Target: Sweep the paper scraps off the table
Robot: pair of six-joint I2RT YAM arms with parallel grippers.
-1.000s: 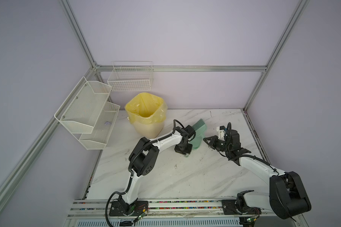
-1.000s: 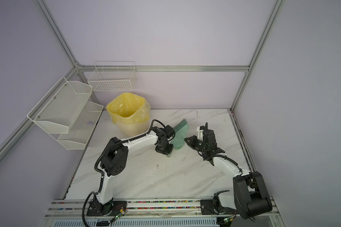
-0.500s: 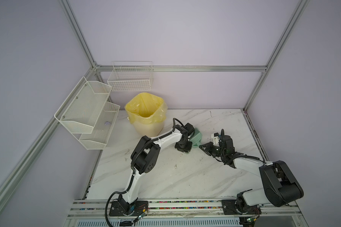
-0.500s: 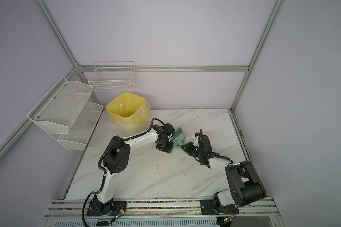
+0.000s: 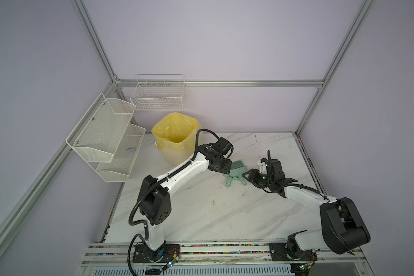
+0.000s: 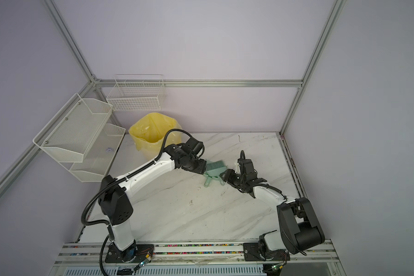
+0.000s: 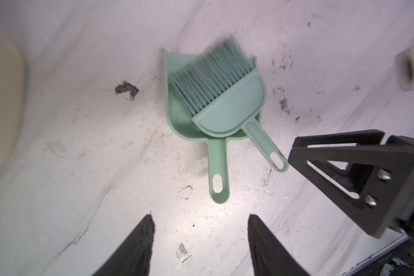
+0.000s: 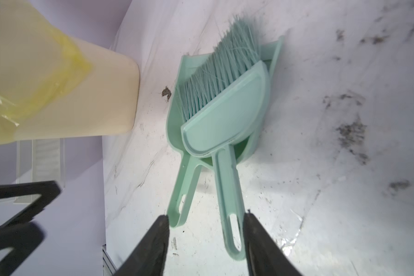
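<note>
A: Left tool (image 7: pixel 200 217) and right tool (image 8: pixel 206 215) gape, empty. No paper scraps on the table (image 5: pixel 201 215); one lavender wad (image 5: pixel 130 149) seems to lie in the mesh shelf (image 5: pixel 110 165).
B: Right tool straddles the brush handle (image 8: pixel 228 188); lifting askew could snag it.

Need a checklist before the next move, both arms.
1. left tool open, holding nothing: ok.
2. right tool open around the handle end of the brush, not clamped: ok.
3. brush lying on dustpan, both on table: ok.
4. no paper scraps visible on table, only dark stains: ok.
5. bin upright, bag open: ok.
6. scraps inside bin: cannot tell.
</note>
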